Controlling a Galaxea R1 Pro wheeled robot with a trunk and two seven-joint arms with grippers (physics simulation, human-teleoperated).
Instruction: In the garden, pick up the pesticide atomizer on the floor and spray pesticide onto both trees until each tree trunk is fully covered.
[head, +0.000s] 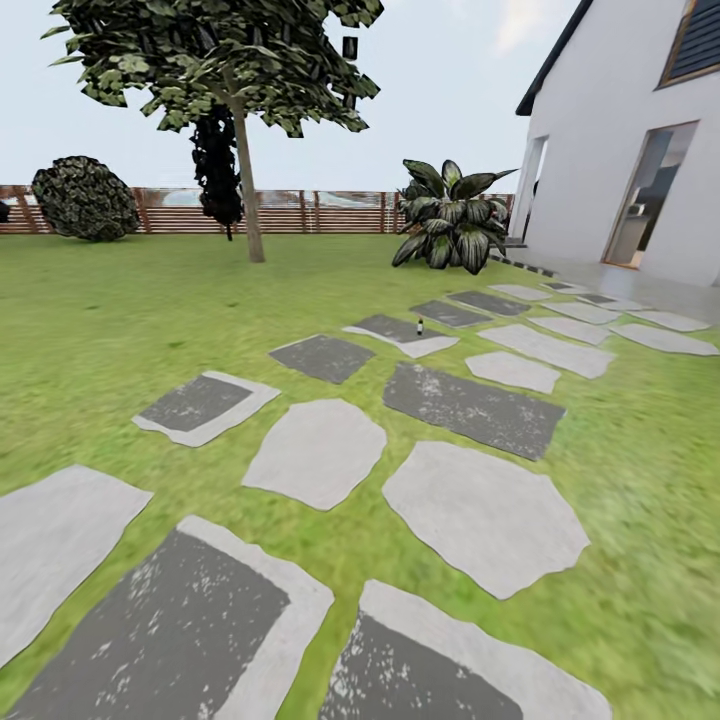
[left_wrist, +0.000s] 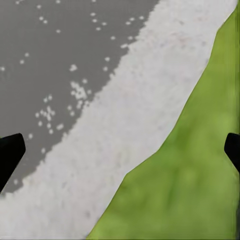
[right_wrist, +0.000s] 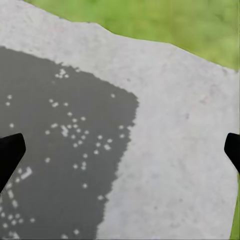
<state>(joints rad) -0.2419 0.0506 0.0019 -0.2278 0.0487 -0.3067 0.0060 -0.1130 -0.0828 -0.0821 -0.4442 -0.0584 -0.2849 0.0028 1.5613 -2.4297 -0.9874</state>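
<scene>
Left gripper (left_wrist: 120, 150) gapes wide over a slab's (left_wrist: 125, 130) edge and grass (left_wrist: 190, 190), holding nothing. Right gripper (right_wrist: 120, 150) gapes wide over another slab (right_wrist: 170, 150), also empty. The atomizer (head: 420, 326) stands far ahead on a stone (head: 400, 334). 2 trees rise before the fence (head: 330, 212), with a bush (head: 84, 198), a plant (head: 452, 216) and the house (head: 620, 140) around.

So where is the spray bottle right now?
In the head view, the spray bottle stands far ahead on a stepping stone, between the trees and the house.
</scene>
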